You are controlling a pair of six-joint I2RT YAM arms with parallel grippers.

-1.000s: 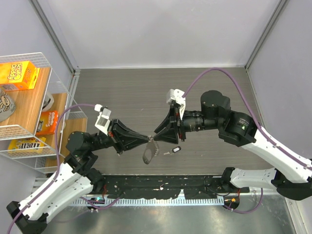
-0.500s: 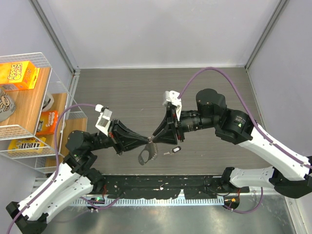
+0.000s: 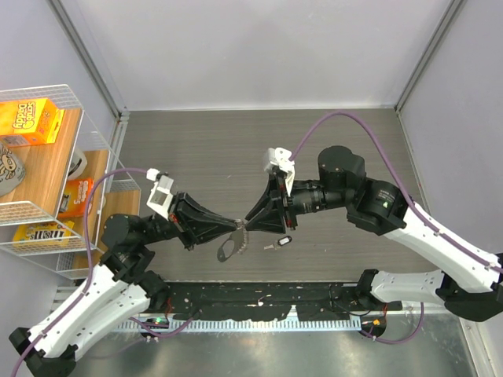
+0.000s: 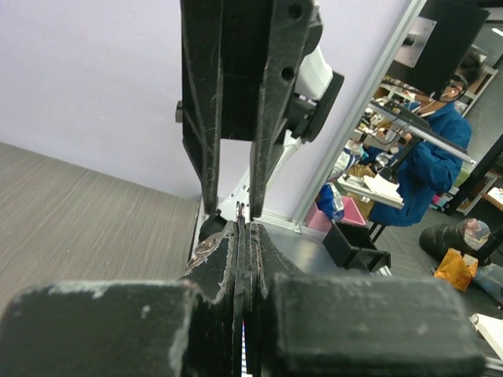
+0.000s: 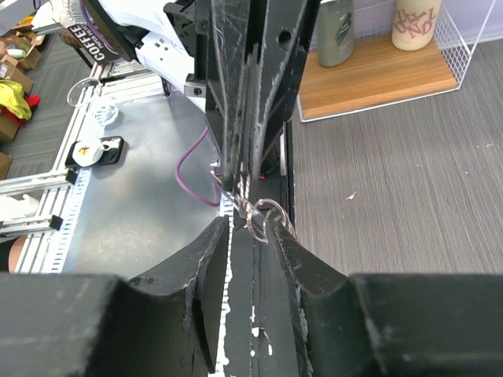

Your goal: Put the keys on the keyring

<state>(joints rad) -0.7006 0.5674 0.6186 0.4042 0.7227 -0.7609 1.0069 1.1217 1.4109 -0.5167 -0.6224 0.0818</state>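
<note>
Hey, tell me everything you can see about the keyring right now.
The keyring is a glittery silver metal loop of small links and thin wire. It hangs tilted below the spot where the shut left pincer and part-open right pincer meet tip to tip, its upper end caught there. The left pincer grips it.

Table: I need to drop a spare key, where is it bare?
Bare: the far half of the table, between back wall and arms, and the strip beside the wire shelf. Crowded: near middle, where left gripper and right gripper meet at the keyring, black-headed key just right.
</note>
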